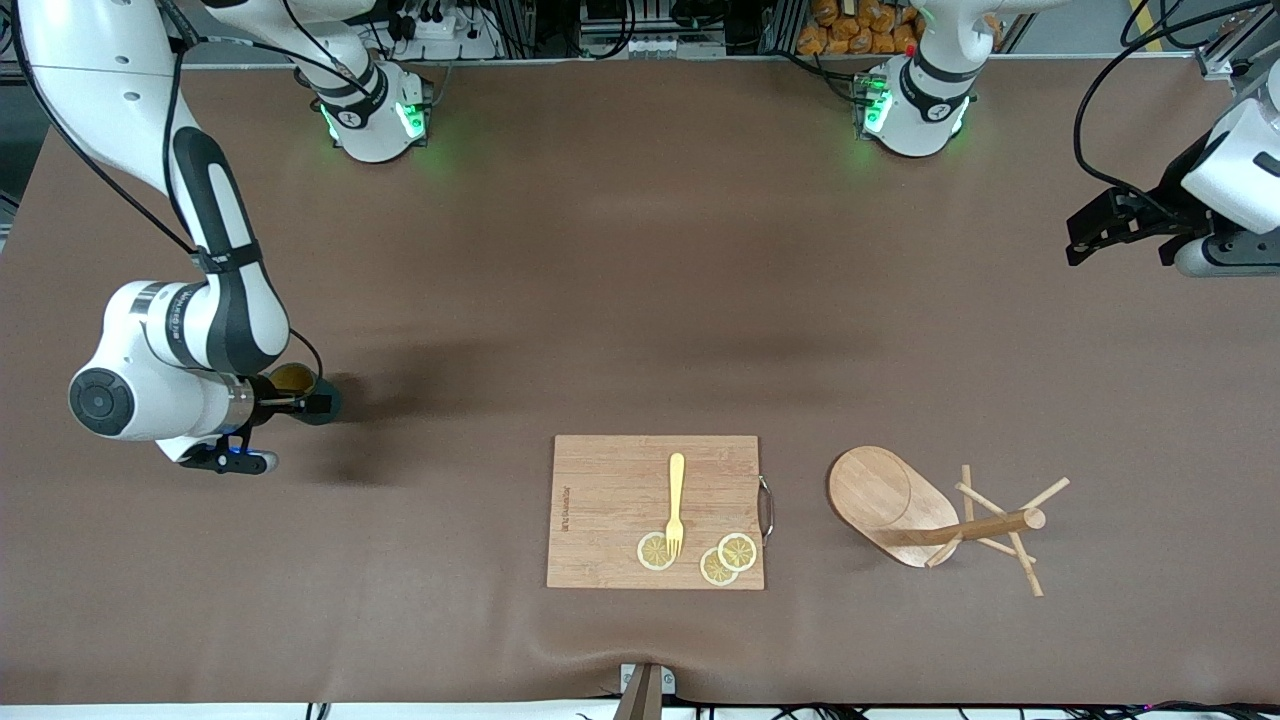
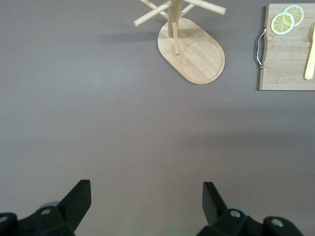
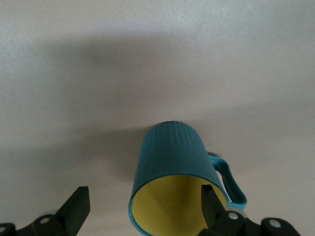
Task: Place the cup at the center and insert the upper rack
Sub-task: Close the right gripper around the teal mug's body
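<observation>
Right gripper (image 3: 143, 209) spread wide at the cup (image 3: 172, 182) rim, nothing held; left gripper (image 2: 146, 199) wide open, empty, over bare mat (image 1: 640, 300)

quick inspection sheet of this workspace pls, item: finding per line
surface: brown table mat, bare at the middle
cup: dark teal, yellow inside, upright at the right arm's end of the table
upper rack: standing upright beside the cutting board, toward the left arm's end
clutter: cutting board with a yellow fork and lemon slices on it
right gripper: open, one finger inside the cup's rim, not closed on it
left gripper: open, empty, arm waiting over the mat at its own end
cables: black cables run along both arms
surroundings: equipment along the table's edge by the robots' bases
</observation>
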{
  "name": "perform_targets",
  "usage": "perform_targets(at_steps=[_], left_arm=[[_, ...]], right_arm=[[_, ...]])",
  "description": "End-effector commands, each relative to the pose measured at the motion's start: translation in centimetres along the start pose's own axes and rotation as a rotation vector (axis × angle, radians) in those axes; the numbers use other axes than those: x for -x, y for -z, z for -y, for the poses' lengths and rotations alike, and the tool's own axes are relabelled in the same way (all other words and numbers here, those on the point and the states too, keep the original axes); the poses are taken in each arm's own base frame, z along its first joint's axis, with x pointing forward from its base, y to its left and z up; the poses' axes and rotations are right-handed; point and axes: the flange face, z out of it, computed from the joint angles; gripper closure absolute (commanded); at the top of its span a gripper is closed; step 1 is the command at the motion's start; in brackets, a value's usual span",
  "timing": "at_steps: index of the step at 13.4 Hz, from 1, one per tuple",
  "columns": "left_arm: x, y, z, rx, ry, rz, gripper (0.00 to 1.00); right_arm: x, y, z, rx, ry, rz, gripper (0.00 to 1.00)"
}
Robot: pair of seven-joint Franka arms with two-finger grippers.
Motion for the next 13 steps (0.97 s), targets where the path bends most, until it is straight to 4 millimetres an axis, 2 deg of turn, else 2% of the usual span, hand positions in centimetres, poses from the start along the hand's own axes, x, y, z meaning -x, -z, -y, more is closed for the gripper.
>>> perform_targets(at_steps=[1,4,5,6,7,9,13], left_arm=[[0.06,-0.15,-0.03,0.013,0.014,-0.005,0.0],[-0.06,-0.29,-0.11,0.013,0.013,-0.005,0.0],[-0.12,-0.29,-0.2,0.014,0.011,-0.011,0.0],[-0.17,-0.43,-0.28,0.014,0.01,-0.009,0.0],[-0.16,-0.58,-0.29,0.014,0.01,-0.006,0.0],[-0.17,-0.77,-0.37,0.013,0.008,-0.005,0.0],[-0.24,-0.81,-0.63,0.014,0.003,-0.008,0.0]], right_arm=[[0.65,-0.99,-0.09,-0.035,-0.035,0.001,0.0],[0.64,-1.33,0.0,-0.038,-0.039,0.001,0.0],[0.64,-1.33,0.0,-0.038,-0.039,0.001,0.34],[0.63,-1.32,0.09,-0.038,-0.041,0.0,0.59],[0.59,-1.29,0.0,-0.038,-0.042,-0.003,0.77],[0.48,-1.21,-0.29,-0.037,-0.046,-0.011,0.99],[0.39,-1.08,-0.29,-0.038,-0.046,-0.019,1.0]])
